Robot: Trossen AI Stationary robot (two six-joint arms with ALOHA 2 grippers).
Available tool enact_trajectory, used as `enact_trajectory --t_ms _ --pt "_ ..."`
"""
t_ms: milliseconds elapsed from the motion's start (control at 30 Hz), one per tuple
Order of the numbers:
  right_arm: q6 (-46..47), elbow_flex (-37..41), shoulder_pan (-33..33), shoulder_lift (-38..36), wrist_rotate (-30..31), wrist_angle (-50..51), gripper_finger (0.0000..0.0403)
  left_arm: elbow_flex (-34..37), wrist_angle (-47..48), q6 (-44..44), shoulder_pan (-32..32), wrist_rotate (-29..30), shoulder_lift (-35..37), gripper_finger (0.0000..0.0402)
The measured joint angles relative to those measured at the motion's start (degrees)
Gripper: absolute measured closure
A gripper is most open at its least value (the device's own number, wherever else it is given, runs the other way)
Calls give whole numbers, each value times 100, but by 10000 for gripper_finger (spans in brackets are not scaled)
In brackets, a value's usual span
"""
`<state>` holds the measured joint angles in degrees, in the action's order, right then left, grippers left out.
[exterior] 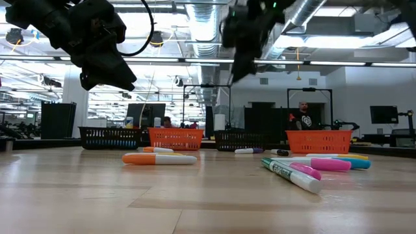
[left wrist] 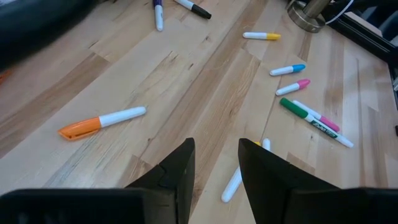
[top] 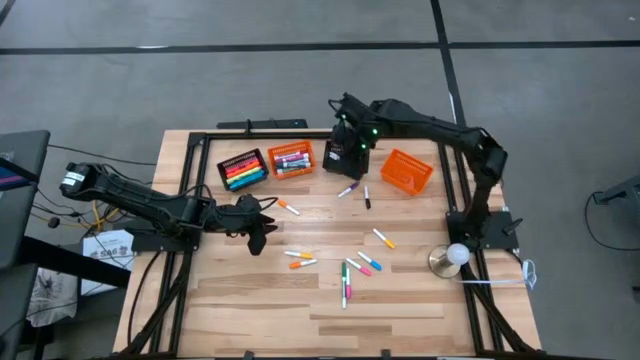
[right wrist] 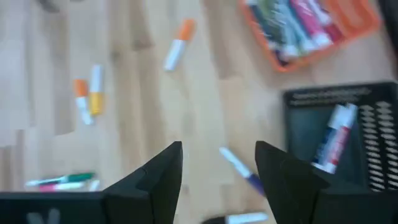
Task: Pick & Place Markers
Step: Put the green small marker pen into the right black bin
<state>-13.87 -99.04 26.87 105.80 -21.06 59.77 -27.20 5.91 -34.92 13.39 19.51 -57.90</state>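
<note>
I have the right claw (right wrist: 217, 163) partly open and empty above the far black slotted plastic basket (top: 345, 156), which holds one white-barrelled marker (right wrist: 334, 137). My left claw (left wrist: 216, 163) hangs narrowly parted, holding nothing, over the wooden table (top: 400, 310) near an orange-capped white marker (left wrist: 102, 122).

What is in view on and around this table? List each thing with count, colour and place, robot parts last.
table: one, pale wood, on a grey floor.
black baskets: two, far side; the left-hand one is full of coloured markers, the other sits under the right tool.
orange baskets: two, far side; one holds markers, the right-hand one is turned at an angle.
loose markers: about ten, caps orange, pink, green, blue, purple and black, scattered mid-table.
round metal base with white ball: one, right edge.
person: one, in the room behind.
left tool: open, empty, over the table's left-middle.
right tool: open, empty, above a black basket.
</note>
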Motion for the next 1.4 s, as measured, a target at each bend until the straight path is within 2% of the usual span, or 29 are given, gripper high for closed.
enact_trajectory --t_ms 267,467,667,900,1167,1267,1400 --pt "126 1 -1208 -630 2 417 211 0 2 2 2 0 1 280" --pt "472 0 -2093 -776 5 683 215 0 2 9 1 0 0 280" --pt "829 2 -2643 -791 89 804 221 0 -2 4 2 0 -1 280" --pt "1088 4 -2795 -986 707 887 222 0 -44 2 2 -2 1 280" --pt "1209 60 -2750 -1650 1419 804 218 0 -88 9 2 -2 -1 280" --pt "1358 590 -2711 -2172 1513 292 221 0 -118 9 2 -2 -1 280" --pt "1803 1804 -2625 -3029 1548 -659 223 0 -277 14 2 -2 0 280"
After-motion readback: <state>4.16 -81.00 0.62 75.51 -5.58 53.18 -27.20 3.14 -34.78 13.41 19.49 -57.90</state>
